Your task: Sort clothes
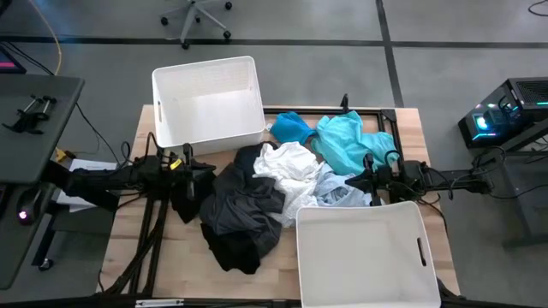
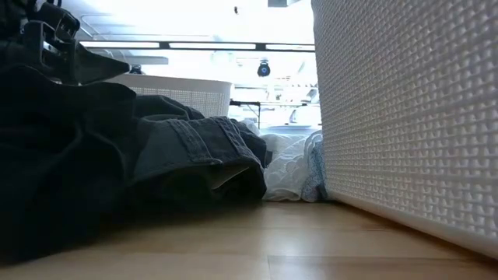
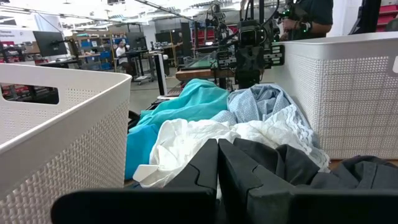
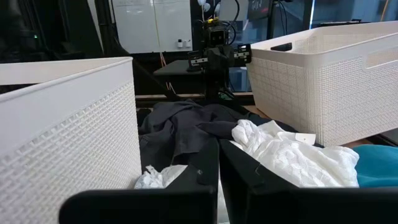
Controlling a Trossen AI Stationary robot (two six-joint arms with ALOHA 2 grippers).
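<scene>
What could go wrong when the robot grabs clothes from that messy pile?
The clothes overlap: the white garment lies on the dark pile, so a grab might lift two colours together. The left gripper and right gripper face each other across the pile and could bump. A dragged garment might also catch the near bin's rim.

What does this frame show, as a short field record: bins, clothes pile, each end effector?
bins: two white bins, both look empty; far bin at the table's back left, near bin at front right
clothes: one mixed pile between the bins
dark garments: on the pile's left front
white garment: in the middle
turquoise garment: at back right
bright blue garment: at back
left end effector: shut, at the pile's left edge
right end effector: shut, at the pile's right edge
</scene>
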